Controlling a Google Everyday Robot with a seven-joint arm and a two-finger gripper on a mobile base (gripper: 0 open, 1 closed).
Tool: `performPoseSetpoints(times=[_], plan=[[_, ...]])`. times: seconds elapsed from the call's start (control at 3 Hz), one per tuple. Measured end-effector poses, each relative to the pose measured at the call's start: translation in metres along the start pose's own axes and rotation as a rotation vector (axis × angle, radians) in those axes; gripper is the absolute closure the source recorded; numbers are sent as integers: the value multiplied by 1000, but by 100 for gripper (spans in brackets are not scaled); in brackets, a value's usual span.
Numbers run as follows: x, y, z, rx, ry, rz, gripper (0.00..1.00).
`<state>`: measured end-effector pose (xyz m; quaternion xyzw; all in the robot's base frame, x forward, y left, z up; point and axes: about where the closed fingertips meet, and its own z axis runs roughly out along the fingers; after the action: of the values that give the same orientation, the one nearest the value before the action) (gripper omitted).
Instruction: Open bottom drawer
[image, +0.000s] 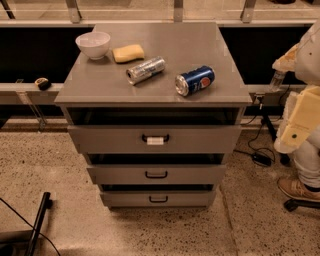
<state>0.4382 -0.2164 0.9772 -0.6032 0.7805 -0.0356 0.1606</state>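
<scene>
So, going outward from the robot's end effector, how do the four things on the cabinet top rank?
The end effector hangs right of the grey metal cabinet.
1. Blue soda can, front right.
2. Silver metal can, centre.
3. Yellow rectangular sponge, left of centre.
4. White round bowl, back left.

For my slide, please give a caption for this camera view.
Gripper at right edge, far from bottom drawer; bowl, sponge and two cans lie on the cabinet.
</scene>
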Motion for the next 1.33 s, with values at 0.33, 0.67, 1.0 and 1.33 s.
performPoseSetpoints(times=[0.33,0.67,1.0,1.33], plan=[[0,0,0,0,0,0,0],[5,4,30,-15,-26,-2,0],[14,32,116,-97,-116,-37,0],[19,41,143,-102,-123,-37,0]])
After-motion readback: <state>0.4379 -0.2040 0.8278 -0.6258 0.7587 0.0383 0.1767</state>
